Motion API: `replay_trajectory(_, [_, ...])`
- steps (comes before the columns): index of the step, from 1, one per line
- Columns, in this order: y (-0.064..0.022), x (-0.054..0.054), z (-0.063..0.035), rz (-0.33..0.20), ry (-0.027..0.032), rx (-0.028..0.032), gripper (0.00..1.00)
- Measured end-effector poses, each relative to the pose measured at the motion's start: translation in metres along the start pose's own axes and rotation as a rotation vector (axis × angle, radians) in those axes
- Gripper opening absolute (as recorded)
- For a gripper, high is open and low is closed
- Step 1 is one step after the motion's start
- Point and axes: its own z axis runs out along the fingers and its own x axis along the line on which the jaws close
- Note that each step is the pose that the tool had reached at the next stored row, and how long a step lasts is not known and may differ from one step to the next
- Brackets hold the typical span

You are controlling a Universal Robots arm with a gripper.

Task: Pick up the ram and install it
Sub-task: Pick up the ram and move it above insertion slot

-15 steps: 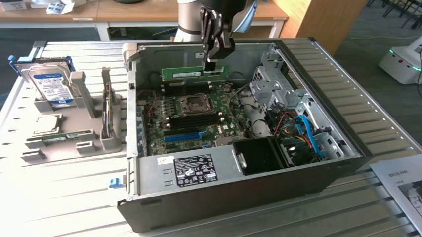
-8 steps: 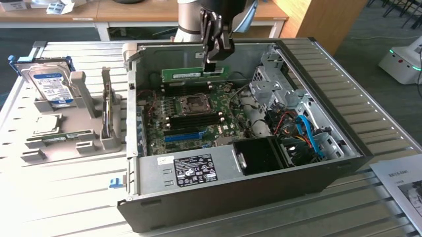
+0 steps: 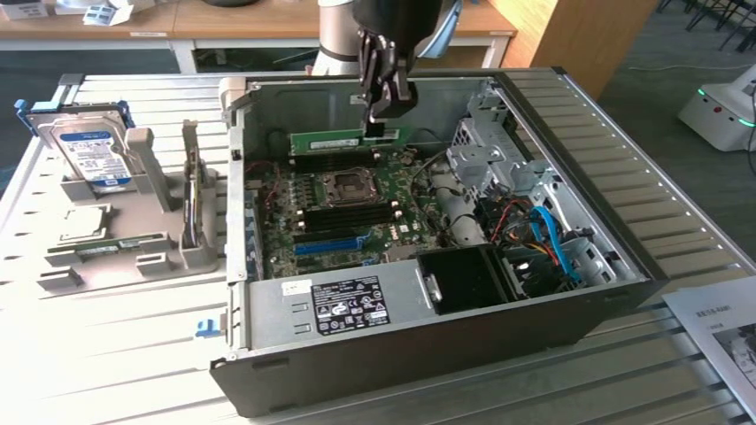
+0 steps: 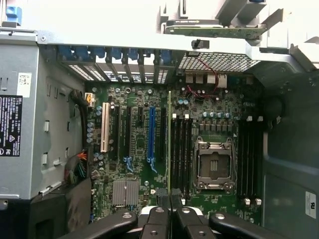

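Observation:
The ram (image 3: 340, 139) is a long green stick with a white label. My gripper (image 3: 378, 118) is shut on its right end in the exterior view and holds it level, on edge, inside the open computer case (image 3: 614, 177), above the motherboard (image 3: 343, 208). In the wrist view the ram (image 4: 169, 139) runs edge-on as a thin green line out from my gripper (image 4: 169, 200). It hangs over the black memory slots (image 4: 181, 149) beside the CPU socket (image 4: 214, 164).
Outside the case, at the exterior view's left, a grey holder (image 3: 142, 208) carries a blue-labelled hard drive (image 3: 95, 150). A blue slot strip (image 4: 151, 134) lies near the memory slots. Coloured cables (image 3: 546, 232) and a drive cage (image 3: 484, 155) fill the case's right side. Papers (image 3: 723, 332) lie outside.

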Motion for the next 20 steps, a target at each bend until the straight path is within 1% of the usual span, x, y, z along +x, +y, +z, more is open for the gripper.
replay_trajectory(8, [-0.0005, 0.0004, 0.01, 0.0, 0.0001, 0.0, 0.12])
replay_trajectory(13, [-0.0005, 0.0004, 0.01, 0.0, 0.0001, -0.0001, 0.12])
replay_trajectory(18, [-0.0071, 0.0005, 0.0096, 0.0, 0.0002, -0.0001, 0.12])
replay_trajectory(20, [-0.0083, 0.0005, 0.0096, 0.0, 0.0, -0.0001, 0.12])
